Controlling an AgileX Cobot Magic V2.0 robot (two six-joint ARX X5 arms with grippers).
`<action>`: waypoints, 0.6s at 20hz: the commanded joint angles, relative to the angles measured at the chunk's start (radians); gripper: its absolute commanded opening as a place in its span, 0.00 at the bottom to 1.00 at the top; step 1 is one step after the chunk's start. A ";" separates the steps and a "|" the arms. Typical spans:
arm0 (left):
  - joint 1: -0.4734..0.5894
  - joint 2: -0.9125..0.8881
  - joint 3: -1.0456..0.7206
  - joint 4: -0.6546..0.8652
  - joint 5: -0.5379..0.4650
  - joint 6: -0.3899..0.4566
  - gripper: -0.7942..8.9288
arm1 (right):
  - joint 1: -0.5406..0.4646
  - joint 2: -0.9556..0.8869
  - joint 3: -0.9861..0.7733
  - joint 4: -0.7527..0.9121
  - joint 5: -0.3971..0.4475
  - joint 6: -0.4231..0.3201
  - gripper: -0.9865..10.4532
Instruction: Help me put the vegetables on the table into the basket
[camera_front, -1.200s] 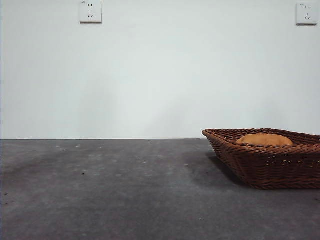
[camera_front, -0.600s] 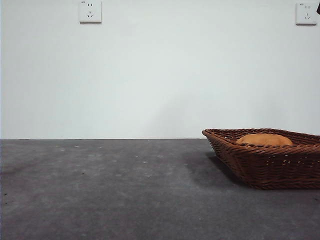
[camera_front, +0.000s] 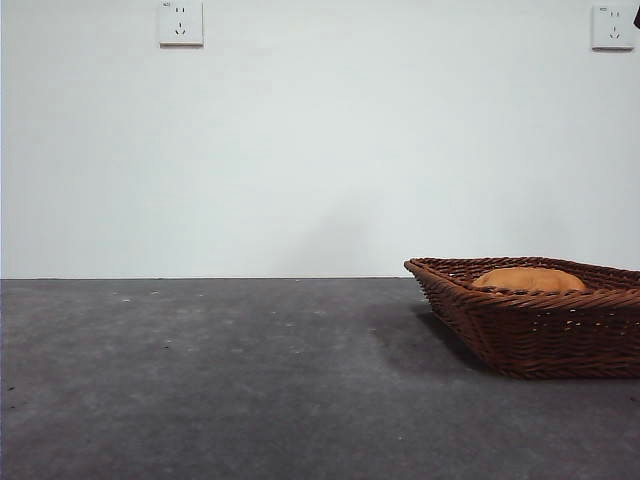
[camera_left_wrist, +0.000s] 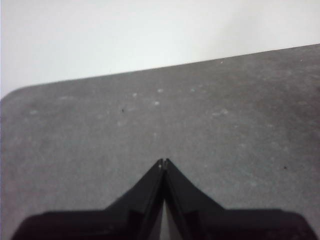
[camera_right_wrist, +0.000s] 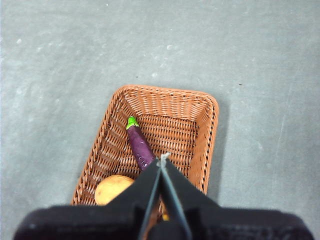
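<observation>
On the right part of the table (camera_front: 250, 380), seen from the front, the basket (camera_front: 540, 335) stood with the brown potato (camera_front: 528, 279) showing just over its braided rim. The right wrist view looked down into the basket (camera_right_wrist: 150, 145) from high above. Inside it the eggplant (camera_right_wrist: 139, 145) lay with its green stem pointing to the far wall, and the potato (camera_right_wrist: 112, 188) rested near it at the closer end. A small yellow spot showed under the jaws, too hidden to name. The right gripper (camera_right_wrist: 163, 159) hung well above the basket, its jaws pressed together on nothing. The left gripper (camera_left_wrist: 163, 162) hovered over bare table (camera_left_wrist: 100, 130), also clenched and holding nothing.
</observation>
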 joint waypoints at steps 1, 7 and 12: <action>0.002 -0.040 -0.014 -0.068 -0.013 -0.026 0.08 | 0.001 0.004 -0.002 0.005 0.002 -0.006 0.09; 0.002 -0.042 -0.014 -0.062 -0.002 -0.058 0.08 | 0.001 0.004 -0.002 0.005 0.002 -0.006 0.09; 0.003 -0.036 -0.014 -0.062 -0.002 -0.058 0.08 | 0.001 0.004 -0.002 0.005 0.002 -0.006 0.09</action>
